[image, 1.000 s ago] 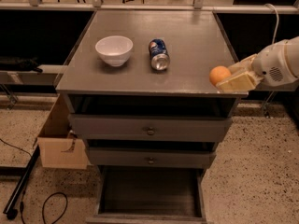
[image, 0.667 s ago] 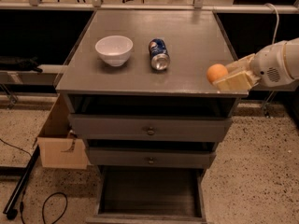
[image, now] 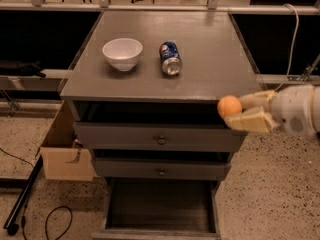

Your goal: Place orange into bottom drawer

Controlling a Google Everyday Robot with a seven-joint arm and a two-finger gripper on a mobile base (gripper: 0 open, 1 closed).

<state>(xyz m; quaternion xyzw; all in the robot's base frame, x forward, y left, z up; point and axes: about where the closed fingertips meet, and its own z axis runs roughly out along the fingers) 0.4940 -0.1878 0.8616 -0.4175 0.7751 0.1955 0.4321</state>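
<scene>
Cabinet top [image: 210, 59]: bowl [image: 122, 53], can [image: 170, 58] to its right.
Gripper [image: 236, 113]: right, past near edge, clamped on orange [image: 229, 106].
Orange: about level with cabinet top.
Bottom drawer [image: 160, 204]: open, below.

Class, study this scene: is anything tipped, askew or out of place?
The soda can lies on its side on the cabinet top, beside the upright white bowl. The gripper, at the cabinet's front right, holds the orange.
</scene>
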